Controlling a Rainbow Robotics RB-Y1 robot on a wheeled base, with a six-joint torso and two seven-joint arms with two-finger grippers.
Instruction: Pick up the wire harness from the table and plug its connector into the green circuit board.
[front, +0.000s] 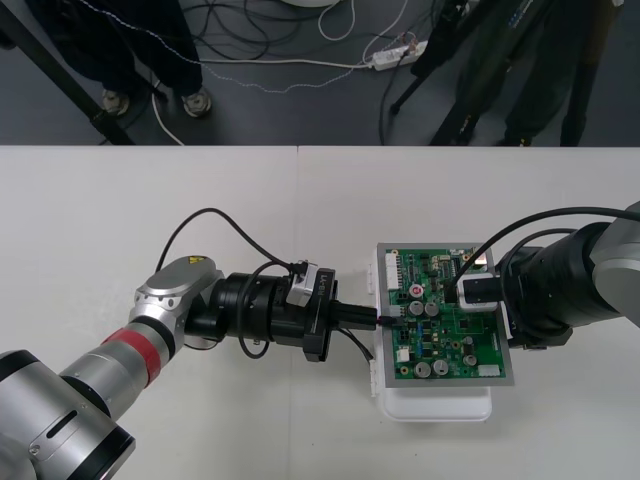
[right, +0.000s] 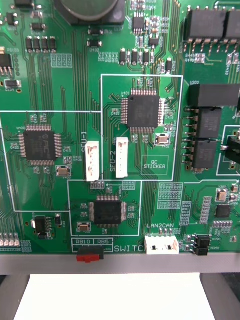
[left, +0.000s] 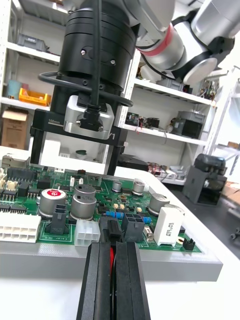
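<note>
- Left wrist view, nearest: we are seeing the left gripper (left: 114, 246) with its two black fingers pressed close together, pinching the wire harness (left: 111, 256), whose red wire is running up between them.
- At the fingertips, the harness's black plug (left: 114, 231) is standing at the near edge of the green circuit board (left: 30, 199), among the sockets there. We are not able to tell whether it is seated in one.
- Beyond the plug, the right gripper (left: 75, 162) is pointing down just past the board's far edge, its fingers spread well apart and holding nothing.
- Front view: the left gripper (front: 375, 318) is lying level at the board's left edge, while the right gripper (front: 478, 290) is hovering at its right edge. The board (front: 450, 335) is sitting on its white base (front: 440, 408) on the table (front: 150, 200).
- Progress, as we are judging it: the pick-up is done and the plug is being lined up. Pressing it home and letting go are remaining.
</note>
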